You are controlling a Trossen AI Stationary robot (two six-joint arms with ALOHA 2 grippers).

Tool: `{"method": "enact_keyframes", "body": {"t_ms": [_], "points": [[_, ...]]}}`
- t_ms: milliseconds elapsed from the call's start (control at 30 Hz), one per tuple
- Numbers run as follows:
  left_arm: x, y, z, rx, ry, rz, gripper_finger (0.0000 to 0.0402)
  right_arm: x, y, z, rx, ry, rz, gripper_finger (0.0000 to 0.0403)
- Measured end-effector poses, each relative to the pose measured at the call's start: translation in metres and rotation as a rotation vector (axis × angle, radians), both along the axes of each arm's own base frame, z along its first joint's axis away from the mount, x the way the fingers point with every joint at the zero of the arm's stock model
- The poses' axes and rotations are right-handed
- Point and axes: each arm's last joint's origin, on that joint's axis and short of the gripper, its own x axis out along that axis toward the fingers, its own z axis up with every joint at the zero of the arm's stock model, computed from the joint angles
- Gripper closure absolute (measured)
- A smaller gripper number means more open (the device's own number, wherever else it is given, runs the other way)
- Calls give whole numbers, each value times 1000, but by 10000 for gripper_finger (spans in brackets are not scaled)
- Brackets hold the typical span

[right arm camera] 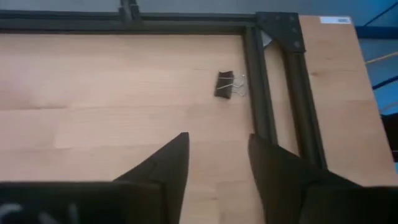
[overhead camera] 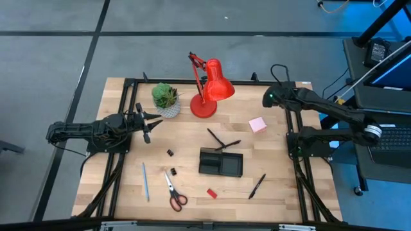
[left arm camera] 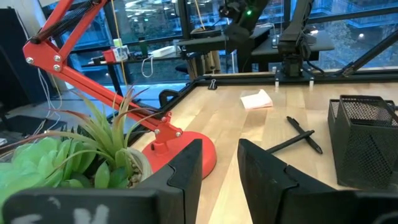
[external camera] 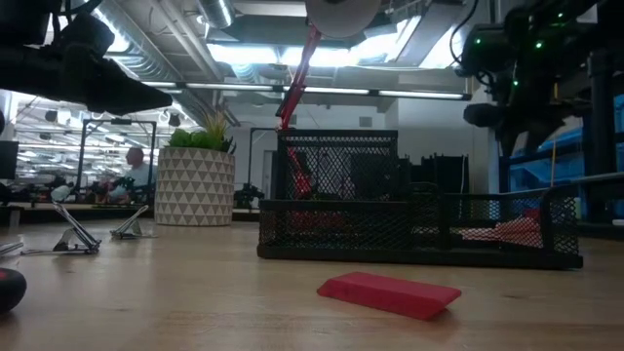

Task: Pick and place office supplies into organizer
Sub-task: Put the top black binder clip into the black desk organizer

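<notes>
Organizer (overhead camera: pixel 221 163) sits well apart from both grippers; left gripper (left arm camera: pixel 219 168) parted beside plant (overhead camera: pixel 166 97); right gripper (right arm camera: pixel 217 158) parted near clip (right arm camera: pixel 225 84).

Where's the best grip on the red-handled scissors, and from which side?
Probably the blades, just ahead of the pivot, from straight above. The scissors lie flat on the table, closed, red loops toward the near edge, blades pointing away. There the metal is narrow enough for a hand; the loops are wider and rounded.

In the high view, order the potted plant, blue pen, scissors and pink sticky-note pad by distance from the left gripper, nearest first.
From the left gripper:
1. Potted plant, beside the lamp.
2. Blue pen, near the left frame rail.
3. Scissors, front edge.
4. Pink sticky-note pad, right side.
</notes>
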Motion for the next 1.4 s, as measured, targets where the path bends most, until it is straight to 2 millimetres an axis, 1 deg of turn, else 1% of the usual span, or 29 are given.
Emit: {"method": "enact_keyframes", "body": {"t_ms": [167,267,367,467,600,867,1033,1400], "points": [[0,0,0,0,0,0,302,3,-5,-3,9,52,58,193],[0,0,0,0,0,0,303,5,-7,-6,15,32,9,185],[0,0,0,0,0,0,305,9,-10,-12,30,18,-55,186],[0,0,0,0,0,0,306,11,-16,-21,61,54,-73,191],[0,0,0,0,1,0,307,15,-26,-32,99,118,-67,194],[0,0,0,0,1,0,307,19,-43,-48,127,157,-70,195],[0,0,0,0,2,0,310,17,-48,-53,168,151,-92,195],[0,0,0,1,2,0,309,5,-60,-54,174,144,-174,195]]}}
